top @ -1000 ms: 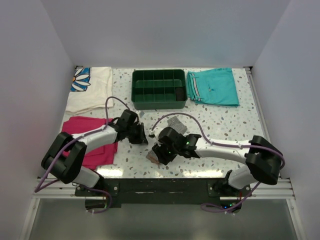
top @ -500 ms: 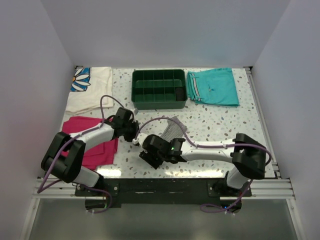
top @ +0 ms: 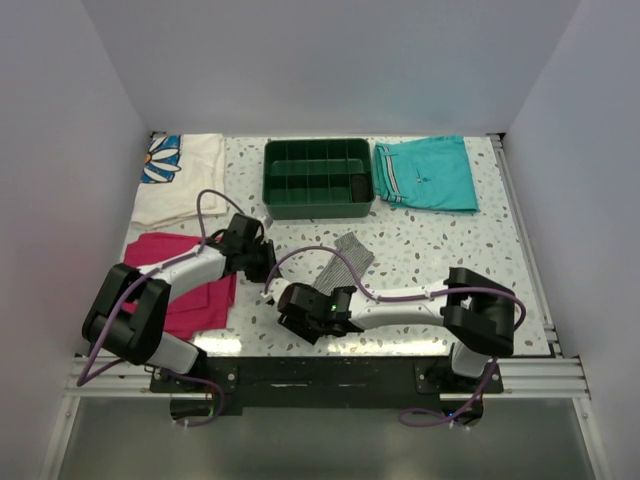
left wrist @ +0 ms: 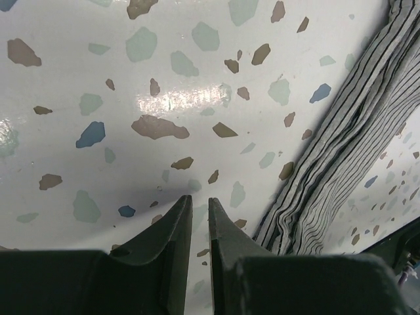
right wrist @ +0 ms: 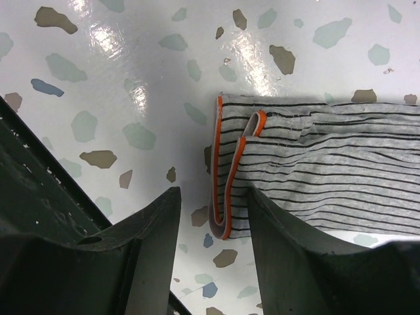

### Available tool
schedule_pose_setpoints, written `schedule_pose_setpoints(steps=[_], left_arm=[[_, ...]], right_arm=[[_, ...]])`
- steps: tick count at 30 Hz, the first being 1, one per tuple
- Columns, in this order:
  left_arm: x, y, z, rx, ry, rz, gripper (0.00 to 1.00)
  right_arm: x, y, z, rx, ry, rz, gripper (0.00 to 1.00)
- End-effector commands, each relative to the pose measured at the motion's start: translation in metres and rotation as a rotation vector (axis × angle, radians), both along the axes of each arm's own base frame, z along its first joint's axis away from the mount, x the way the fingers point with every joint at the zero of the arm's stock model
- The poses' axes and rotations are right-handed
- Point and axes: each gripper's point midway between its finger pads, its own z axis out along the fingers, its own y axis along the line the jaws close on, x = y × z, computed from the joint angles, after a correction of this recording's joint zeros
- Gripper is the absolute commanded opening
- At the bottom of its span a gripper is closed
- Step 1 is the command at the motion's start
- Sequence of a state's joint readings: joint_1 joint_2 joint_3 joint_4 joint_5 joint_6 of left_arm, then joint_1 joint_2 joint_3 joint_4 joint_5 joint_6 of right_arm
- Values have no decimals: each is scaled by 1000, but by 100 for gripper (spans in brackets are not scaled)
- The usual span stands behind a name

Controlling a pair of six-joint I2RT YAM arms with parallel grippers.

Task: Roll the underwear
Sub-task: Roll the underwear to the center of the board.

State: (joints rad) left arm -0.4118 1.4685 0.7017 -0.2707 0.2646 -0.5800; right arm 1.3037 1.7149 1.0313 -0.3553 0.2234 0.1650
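Between right tool [right wrist: 211, 197] jaws: underwear [right wrist: 315, 157] orange-trimmed edge, flat on table [right wrist: 131, 79].

Plain white walls [top: 330, 60] enclose a glossy, speckled terrazzo table [top: 450, 240].

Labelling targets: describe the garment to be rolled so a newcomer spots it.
Find the dark green compartment tray at the back. In front of it lies small grey striped underwear with orange trim. Stripes set it apart from the teal shorts and magenta cloth.
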Motion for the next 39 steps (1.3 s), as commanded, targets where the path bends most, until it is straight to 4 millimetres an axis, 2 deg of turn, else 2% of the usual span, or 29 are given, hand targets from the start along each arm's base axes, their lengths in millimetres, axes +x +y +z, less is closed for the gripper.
schedule_pose_setpoints(steps=[1,7,11,15,25,33,38,39], left_arm=[[10,-1,4,-10,-37,-20,21],[9,-2,3,-14,-36,-24,20],[9,-2,3,-13,-37,-27,20],[9,-1,3,-8,-39,-29,20],[8,-2,3,-19,-45,-35,20],[8,-6,8,-41,-58,-47,20],[7,-7,7,-52,-56,-50,20],[7,-7,7,-54,-57,-51,20]], right_arm=[[2,-13,-14,-68,-33,-14,49],[-1,-26,-33,-149,-45,-31,48],[-4,-31,-44,-183,-61,-39,44],[-2,-31,-45,-186,-83,-57,39],[1,-26,-35,-139,-110,-80,18],[-8,2,2,24,-43,-59,16],[-16,16,13,142,103,-66,17],[-17,14,13,160,131,-74,17]])
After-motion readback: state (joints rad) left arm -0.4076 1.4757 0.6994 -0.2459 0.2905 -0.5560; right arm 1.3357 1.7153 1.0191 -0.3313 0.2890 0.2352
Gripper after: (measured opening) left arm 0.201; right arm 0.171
